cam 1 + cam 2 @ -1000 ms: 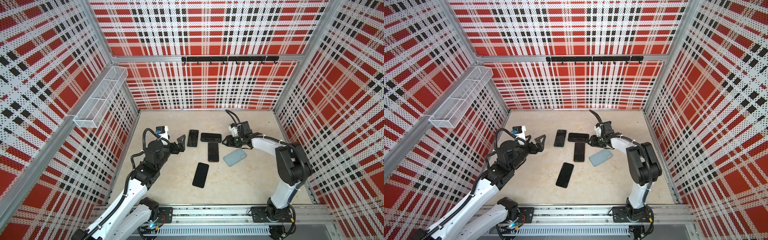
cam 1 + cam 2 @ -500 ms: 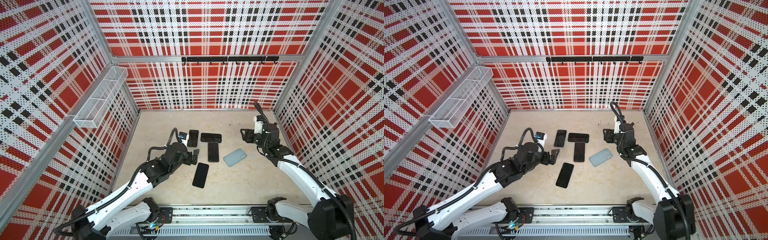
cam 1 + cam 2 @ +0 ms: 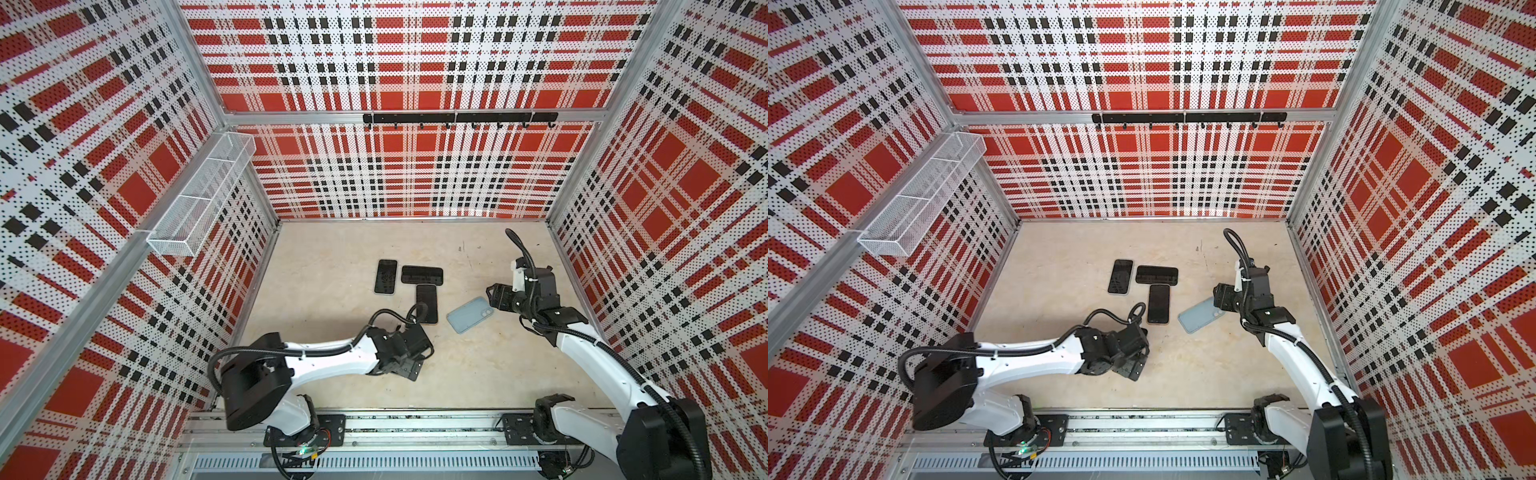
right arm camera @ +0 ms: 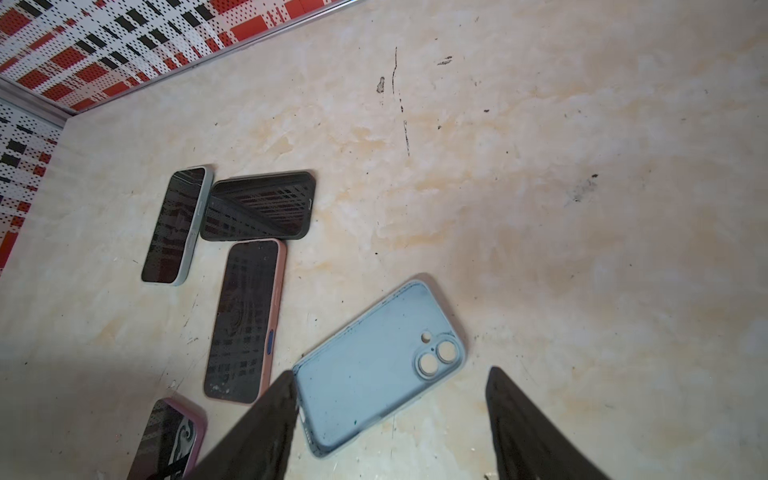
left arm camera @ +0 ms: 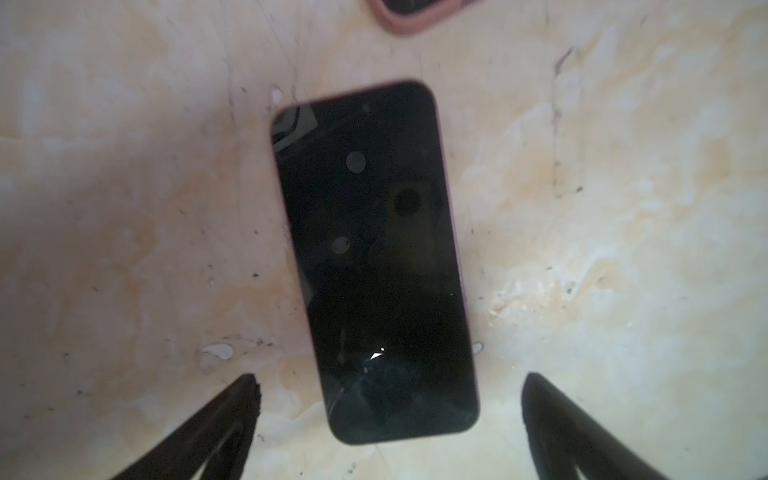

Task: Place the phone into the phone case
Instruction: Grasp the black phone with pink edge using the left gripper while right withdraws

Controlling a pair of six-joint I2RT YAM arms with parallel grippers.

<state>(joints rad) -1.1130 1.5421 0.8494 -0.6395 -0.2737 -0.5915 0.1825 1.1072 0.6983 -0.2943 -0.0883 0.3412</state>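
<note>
Black-fingered left gripper (image 5: 390, 377) stands wide open and empty, the dark-screened phone (image 5: 374, 266) lying flat on the desk (image 5: 623, 208) just ahead of it, while the right gripper (image 4: 390, 372), also spread and empty, hovers at the pale blue phone case (image 4: 365, 357)'s edge.

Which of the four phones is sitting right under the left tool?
The phone lying alone nearest the arms' bases, screen up, between the fingers of the open left tool; the other three cluster farther back.
</note>
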